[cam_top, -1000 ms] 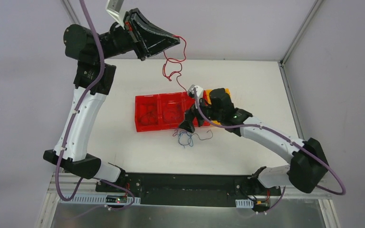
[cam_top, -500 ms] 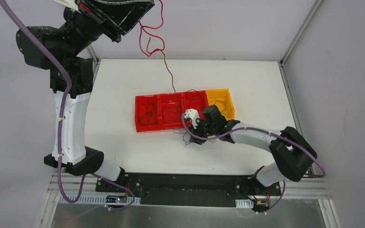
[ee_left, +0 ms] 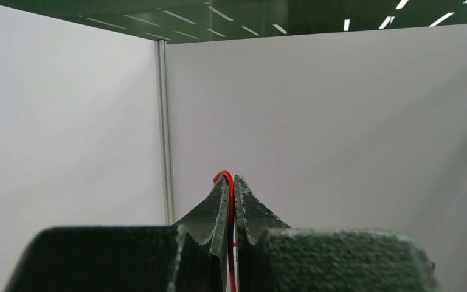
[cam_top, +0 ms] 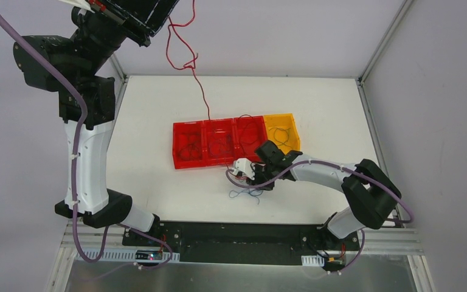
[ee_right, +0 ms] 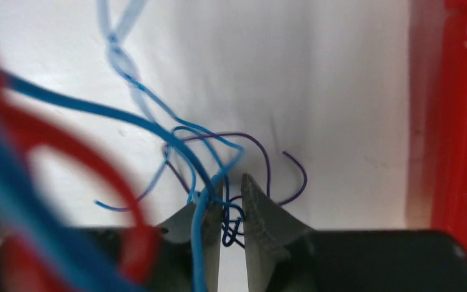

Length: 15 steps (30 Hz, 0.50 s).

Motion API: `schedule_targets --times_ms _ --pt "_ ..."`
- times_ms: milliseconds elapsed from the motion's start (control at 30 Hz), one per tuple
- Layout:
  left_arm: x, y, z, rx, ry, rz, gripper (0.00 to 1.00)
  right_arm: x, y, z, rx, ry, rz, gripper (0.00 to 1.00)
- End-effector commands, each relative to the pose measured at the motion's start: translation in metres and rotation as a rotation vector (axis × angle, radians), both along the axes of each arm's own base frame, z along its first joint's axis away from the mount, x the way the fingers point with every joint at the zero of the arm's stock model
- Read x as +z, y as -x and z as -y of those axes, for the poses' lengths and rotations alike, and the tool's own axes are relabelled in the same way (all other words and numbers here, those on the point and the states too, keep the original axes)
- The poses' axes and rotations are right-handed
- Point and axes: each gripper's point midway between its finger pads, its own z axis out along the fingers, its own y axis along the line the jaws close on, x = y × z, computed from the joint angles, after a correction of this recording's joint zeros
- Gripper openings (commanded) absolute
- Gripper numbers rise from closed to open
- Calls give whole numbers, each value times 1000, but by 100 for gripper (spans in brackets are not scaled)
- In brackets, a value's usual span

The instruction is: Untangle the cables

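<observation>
1. Left gripper point(ee_left: 231, 182). You have it raised high over the far left corner of the table point(cam_top: 340, 109), and the overhead view crops its tips. Your wrist camera shows its jaws clenched on the red cable point(ee_left: 224, 177), which shows as a small bend just above the fingertips.

2. Red cable point(cam_top: 202, 100). It hangs from that grip in a loose line with a few kinks. It slants down across the far side of the table. Its lower end reaches the far rim of the bin row point(cam_top: 185, 124), near the wall between the second and third red compartments.

3. Right gripper point(cam_top: 250, 182). You have it low over the table, just beside the near wall of the bin row. Its jaws are drawn close together with a narrow slit left between them.

4. Blue cables point(ee_right: 210, 176). This small tangle lies on the bare table in front of the bins point(cam_top: 246, 193). Several strands pass through the slit between the right fingers point(ee_right: 261, 213). At this close, blurred range you cannot tell whether they are pinched or only enclosed.

5. Bin row. It has three red compartments and an orange bin point(cam_top: 280, 117) at its right end. Thin wire loops point(cam_top: 190, 149) lie inside.
</observation>
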Motion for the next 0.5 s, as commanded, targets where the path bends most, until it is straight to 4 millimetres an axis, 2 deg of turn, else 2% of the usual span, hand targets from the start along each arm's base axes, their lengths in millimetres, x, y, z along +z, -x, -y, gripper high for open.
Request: schedule_targets --times_ms 0,67,167,267,333,400,467 --pt "31 34 -25 93 76 128 0 -32 10 77 136 337 -12 19" --pt "33 37 -27 101 82 136 0 -36 15 99 126 387 -45 21" --pt "33 39 -28 101 83 137 0 -32 23 114 79 370 -110 24" --pt "33 40 -27 96 81 136 0 -25 22 118 12 325 -137 30" --pt "32 40 -26 87 76 133 0 -11 23 109 -44 232 -186 39" --pt "30 40 -25 79 73 128 0 3 19 102 -102 160 -200 36" --pt "29 40 -25 81 74 125 0 9 19 101 -114 136 -195 23"
